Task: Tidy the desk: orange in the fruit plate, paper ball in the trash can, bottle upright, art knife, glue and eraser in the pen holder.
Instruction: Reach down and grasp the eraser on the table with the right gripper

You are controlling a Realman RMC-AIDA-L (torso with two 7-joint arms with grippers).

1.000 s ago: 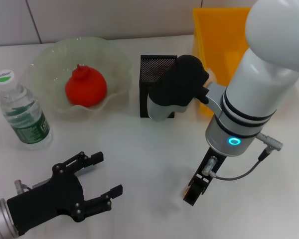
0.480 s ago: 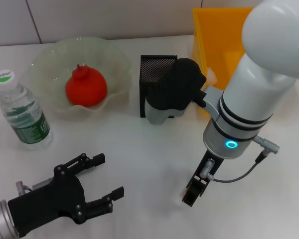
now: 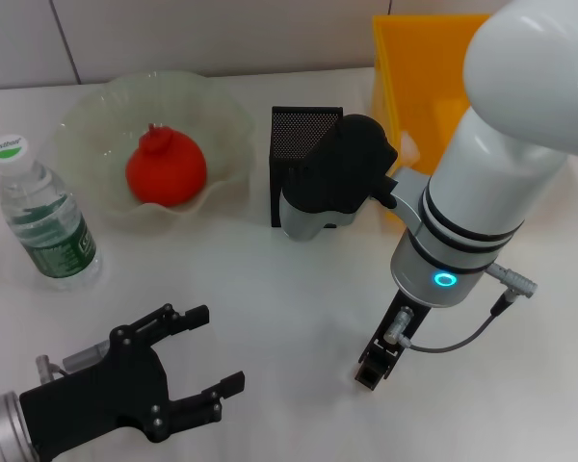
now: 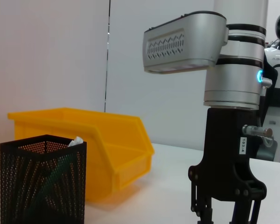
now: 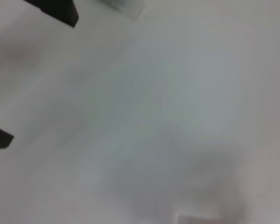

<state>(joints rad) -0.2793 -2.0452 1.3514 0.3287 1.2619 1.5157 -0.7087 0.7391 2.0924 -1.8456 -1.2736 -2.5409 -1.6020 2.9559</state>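
**Reaching down to the desk, right arm near the pen holder**

Pointing straight down, the right gripper [image 3: 371, 373] hangs at the desk [image 3: 289, 289] surface on the near side of the pen holder [image 3: 299, 144], its wrist bent above it with a lit blue ring. Whether its fingers are apart or closed I cannot tell; nothing shows between them. The left gripper [image 3: 188, 361] lies low over the desk well to the left of the right one, palm sideways, its black fingers spread wide and empty.

Beyond the right gripper stands the pen holder, upright, with a white scrap and a slanted dark shape inside it, as the left wrist view shows. Just past it, beyond the right gripper, stands the trash can [image 3: 419, 87]; its contents are hidden. Far left of the right gripper, the fruit plate [image 3: 96, 115] holds the orange [image 3: 166, 168]. Nearer the left gripper, beyond it, the bottle [image 3: 43, 217] stands upright, capped.
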